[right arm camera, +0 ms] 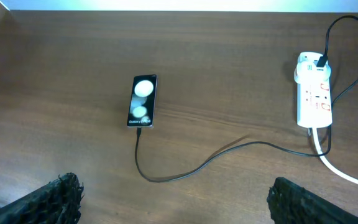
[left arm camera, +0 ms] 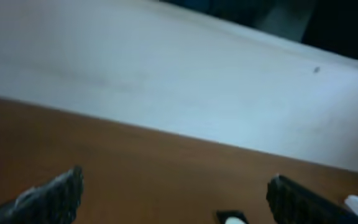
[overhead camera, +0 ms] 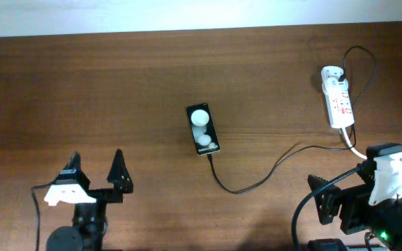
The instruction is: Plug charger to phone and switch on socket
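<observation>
The phone (overhead camera: 203,129) is a small black slab with two white round patches, lying mid-table; it also shows in the right wrist view (right arm camera: 143,101) and at the bottom edge of the left wrist view (left arm camera: 230,218). The charger cable (overhead camera: 257,183) runs from the phone's near end in a loop to the right; its tip sits at the phone's edge (right arm camera: 139,129). The socket (overhead camera: 338,97) is a white strip with red markings at the far right (right arm camera: 316,93). My left gripper (overhead camera: 96,171) is open and empty at the front left. My right gripper (right arm camera: 173,193) is open and empty, near the front right.
A thick white cord (right arm camera: 344,171) leaves the socket's near end toward the right edge. A thin black cable (overhead camera: 361,63) loops from the socket's far plug block. A pale wall (left arm camera: 166,74) stands behind the table's far edge.
</observation>
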Motion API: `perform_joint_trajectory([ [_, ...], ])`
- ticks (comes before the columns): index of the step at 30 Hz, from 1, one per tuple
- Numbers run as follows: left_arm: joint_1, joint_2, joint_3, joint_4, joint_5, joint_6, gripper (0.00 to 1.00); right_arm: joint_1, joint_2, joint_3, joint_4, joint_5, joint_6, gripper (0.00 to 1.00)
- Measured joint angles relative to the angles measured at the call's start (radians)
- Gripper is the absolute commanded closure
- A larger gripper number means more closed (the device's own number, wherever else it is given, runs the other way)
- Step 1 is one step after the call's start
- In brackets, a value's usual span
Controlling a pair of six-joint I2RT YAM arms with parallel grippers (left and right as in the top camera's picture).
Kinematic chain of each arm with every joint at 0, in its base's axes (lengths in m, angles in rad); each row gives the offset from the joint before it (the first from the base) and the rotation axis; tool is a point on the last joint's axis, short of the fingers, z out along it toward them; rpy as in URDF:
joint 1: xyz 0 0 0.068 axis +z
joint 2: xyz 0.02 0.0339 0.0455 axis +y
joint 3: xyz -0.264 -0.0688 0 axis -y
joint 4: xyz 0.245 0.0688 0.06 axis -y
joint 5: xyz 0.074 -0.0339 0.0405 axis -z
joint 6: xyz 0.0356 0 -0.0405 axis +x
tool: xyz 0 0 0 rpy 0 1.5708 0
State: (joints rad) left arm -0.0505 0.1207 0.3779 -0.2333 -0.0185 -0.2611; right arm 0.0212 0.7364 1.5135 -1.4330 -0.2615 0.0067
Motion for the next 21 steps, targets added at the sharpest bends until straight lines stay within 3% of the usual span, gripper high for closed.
perform_joint_trajectory([
  [2,0.026,-0.063,-0.105,0.148,0.006,-0.034,0.01,0.000,0.001,0.000,0.000,0.000,0.000,0.02],
  [5,0.058,-0.105,-0.207,0.205,0.002,-0.090,0.01,0.000,0.000,0.000,0.000,0.000,0.000,0.01],
  [9,0.060,-0.108,-0.327,0.410,-0.025,-0.126,0.01,0.000,0.000,0.000,0.000,0.000,0.000,0.01],
  [13,0.060,-0.108,-0.363,0.379,-0.047,-0.126,0.01,0.000,0.000,0.000,0.000,0.000,0.000,0.01],
  [17,0.060,-0.111,-0.367,0.169,-0.060,-0.124,0.01,0.000,0.000,0.000,0.000,0.000,0.000,0.01],
  [21,0.060,-0.110,-0.367,0.158,-0.037,-0.098,0.01,0.000,0.000,0.000,0.000,0.000,0.000,0.01],
])
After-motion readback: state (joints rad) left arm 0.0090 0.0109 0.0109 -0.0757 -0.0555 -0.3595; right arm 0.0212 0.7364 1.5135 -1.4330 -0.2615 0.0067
